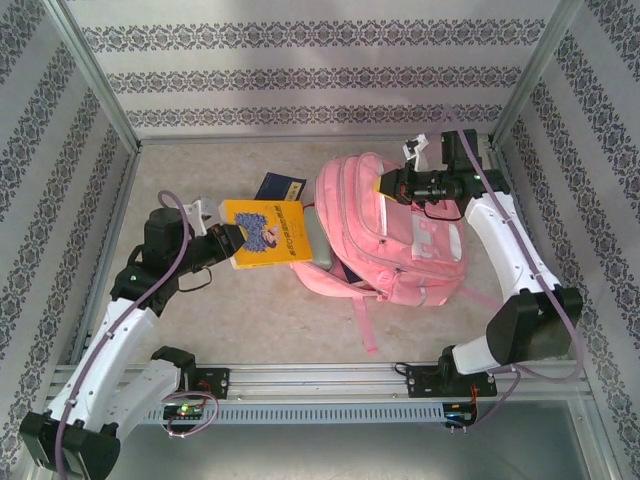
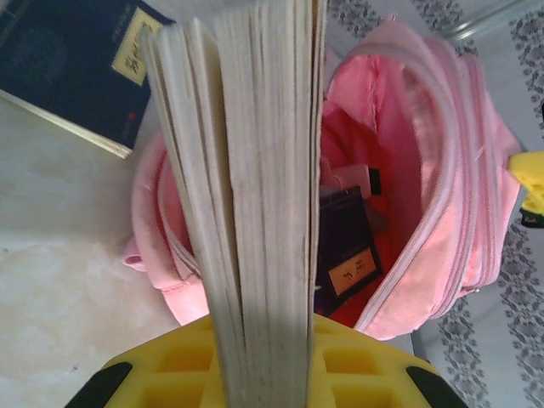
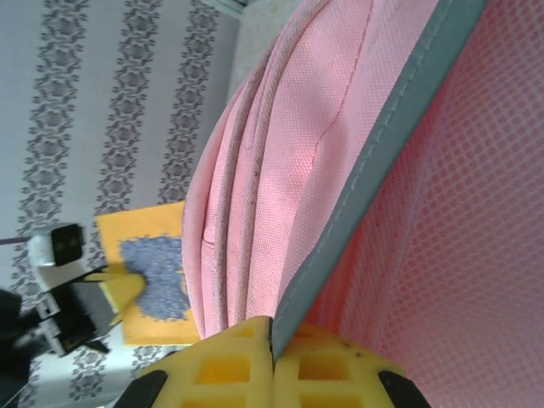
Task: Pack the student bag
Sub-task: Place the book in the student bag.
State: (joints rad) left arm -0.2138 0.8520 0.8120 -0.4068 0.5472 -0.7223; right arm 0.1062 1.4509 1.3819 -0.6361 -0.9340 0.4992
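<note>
Left tool (image 1: 230, 240): jaws narrow, clamped on a thick yellow book (image 1: 268, 233) held above the bench (image 1: 250, 330). In the left wrist view the book's page edge stands upright between the yellow pads (image 2: 183, 378) and hides the middle of the scene behind it. The cover bears a blue-grey figure and a line of print too small to read.

Beyond this tool and off to one side, a dark blue book (image 1: 280, 187) lies flat on the bench. It is partly covered by the yellow one and cut off by the frame edge at the wrist. The characters on its yellow label (image 2: 127, 53) are illegible.

Straight ahead of the left tool lies the student bag (image 1: 400, 240), front pockets up and open mouth facing the tool. It is pink fabric with curved zip lines, a pale patch (image 1: 428, 238) on the front, and straps (image 1: 365, 320) trailing over the bench. The yellow book's far edge reaches the mouth; it has not entered. Inside the red-pink lining stands a dark book (image 2: 344, 229), half hidden, its orange label (image 2: 350, 274) blurred.

Right tool (image 1: 392, 185): at the far side of the bag, jaws closed together on a grey-edged strip of the bag's fabric beside pink mesh (image 3: 459, 255).
</note>
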